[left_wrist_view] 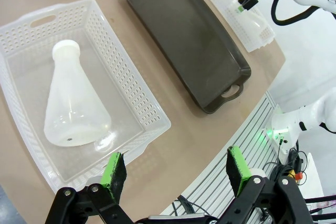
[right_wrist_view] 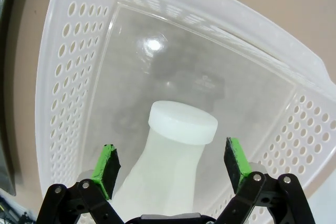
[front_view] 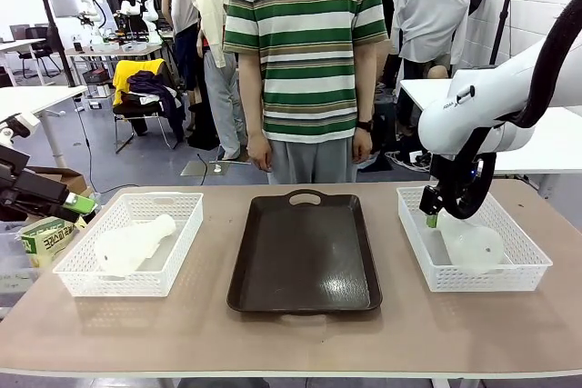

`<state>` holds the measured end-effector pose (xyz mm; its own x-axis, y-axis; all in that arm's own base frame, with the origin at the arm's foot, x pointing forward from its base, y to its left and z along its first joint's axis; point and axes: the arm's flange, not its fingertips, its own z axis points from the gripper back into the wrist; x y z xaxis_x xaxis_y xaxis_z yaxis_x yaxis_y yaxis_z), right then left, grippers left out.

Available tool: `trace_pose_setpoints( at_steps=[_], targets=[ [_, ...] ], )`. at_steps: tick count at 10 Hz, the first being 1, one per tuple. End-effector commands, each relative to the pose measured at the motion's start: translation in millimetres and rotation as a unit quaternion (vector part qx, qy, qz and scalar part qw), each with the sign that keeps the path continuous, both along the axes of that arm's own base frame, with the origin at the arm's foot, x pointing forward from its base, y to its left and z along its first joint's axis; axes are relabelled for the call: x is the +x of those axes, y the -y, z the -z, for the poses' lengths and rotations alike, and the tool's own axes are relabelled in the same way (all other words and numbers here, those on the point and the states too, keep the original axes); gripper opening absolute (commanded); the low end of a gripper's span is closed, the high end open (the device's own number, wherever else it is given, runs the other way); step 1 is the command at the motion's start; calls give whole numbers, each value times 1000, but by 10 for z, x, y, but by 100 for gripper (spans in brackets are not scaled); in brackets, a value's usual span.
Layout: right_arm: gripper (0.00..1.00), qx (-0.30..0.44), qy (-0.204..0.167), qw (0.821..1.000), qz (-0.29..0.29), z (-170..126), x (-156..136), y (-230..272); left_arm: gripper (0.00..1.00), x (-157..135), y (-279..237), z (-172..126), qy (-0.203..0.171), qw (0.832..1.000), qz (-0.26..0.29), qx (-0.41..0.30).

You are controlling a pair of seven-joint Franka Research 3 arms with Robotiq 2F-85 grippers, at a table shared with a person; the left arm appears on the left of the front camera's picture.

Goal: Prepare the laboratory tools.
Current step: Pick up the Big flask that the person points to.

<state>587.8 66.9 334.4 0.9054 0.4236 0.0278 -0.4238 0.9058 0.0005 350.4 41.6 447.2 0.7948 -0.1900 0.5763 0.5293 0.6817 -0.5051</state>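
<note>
One frosted conical flask (front_view: 135,244) lies on its side in the left white basket (front_view: 114,283). In the left wrist view this flask (left_wrist_view: 73,106) rests with its neck pointing away, and my left gripper (left_wrist_view: 176,174) hangs open above the table's edge, short of the basket (left_wrist_view: 137,88). In the front view my left gripper (front_view: 77,203) is at the far left, off the table. A second flask (front_view: 475,246) lies in the right basket (front_view: 491,277). My right gripper (front_view: 435,213) is lowered into that basket, open, its green pads (right_wrist_view: 107,169) standing either side of the flask's neck (right_wrist_view: 182,123) without touching it.
A dark brown tray (front_view: 305,252) with handle cut-outs lies between the baskets. A person in a striped shirt (front_view: 305,34) stands at the far side, hands down. A green-and-white box (front_view: 45,238) sits off the table's left edge.
</note>
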Motion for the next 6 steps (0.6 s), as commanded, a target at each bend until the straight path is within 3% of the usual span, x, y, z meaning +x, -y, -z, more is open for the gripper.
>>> trace_pose_setpoints(
  at_steps=[1, 3, 4, 6],
  targets=[
    [100, 5, -9, 1000, 1, 19, 58, -13, 100, 16, -16, 9, 8, 1000, 3, -7],
    [100, -2, -11, 1000, -1, 83, 41, -26, 100, 16, -16, 9, 8, 1000, 3, -7],
    [91, -4, -8, 1000, -2, 102, 39, -24, 100, 16, -16, 9, 8, 1000, 3, -7],
    [56, -3, -8, 1000, 0, 142, 40, -21, 100, 16, -16, 9, 8, 1000, 3, -7]
  ],
)
